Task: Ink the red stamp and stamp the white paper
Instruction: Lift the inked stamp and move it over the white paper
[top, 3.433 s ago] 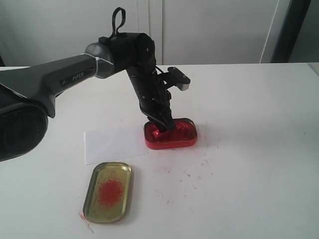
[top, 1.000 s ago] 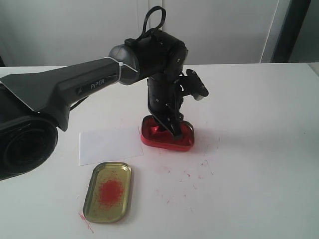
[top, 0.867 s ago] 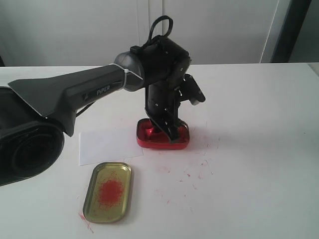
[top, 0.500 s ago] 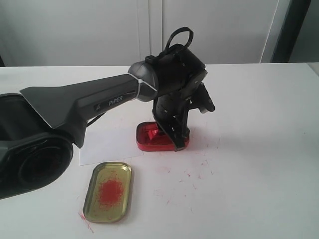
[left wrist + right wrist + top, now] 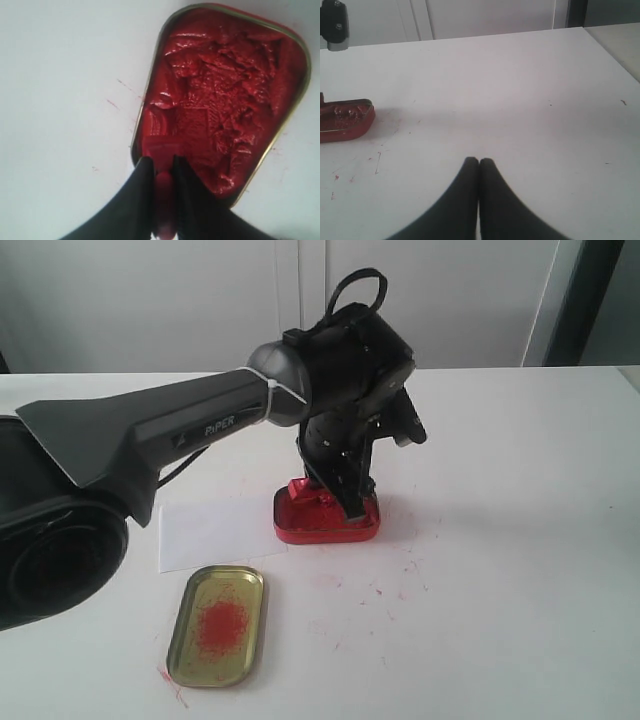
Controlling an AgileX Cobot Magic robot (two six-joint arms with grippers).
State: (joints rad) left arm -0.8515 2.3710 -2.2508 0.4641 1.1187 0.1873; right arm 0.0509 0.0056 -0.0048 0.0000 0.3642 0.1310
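In the left wrist view my left gripper (image 5: 161, 162) is shut on the stem of the red stamp (image 5: 163, 205). The stamp's square face is at the edge of the ink paste in the red oval tin (image 5: 225, 100). In the exterior view the same gripper (image 5: 335, 502) points down into the tin (image 5: 330, 527), with a bit of the red stamp (image 5: 302, 487) showing beside the fingers. The white paper (image 5: 210, 535) lies flat just left of the tin. My right gripper (image 5: 479, 162) is shut on nothing, well above bare table, and is outside the exterior view.
The gold oval lid (image 5: 217, 625), smeared red in its middle, lies in front of the paper. Red ink specks (image 5: 385, 590) mark the white table right of the lid. The tin (image 5: 345, 120) sits well away from my right gripper.
The left wrist has turned above the tin with the stamp, staying near its left end. The tin has slid a little leftward toward the paper. Lid and paper have stayed put.
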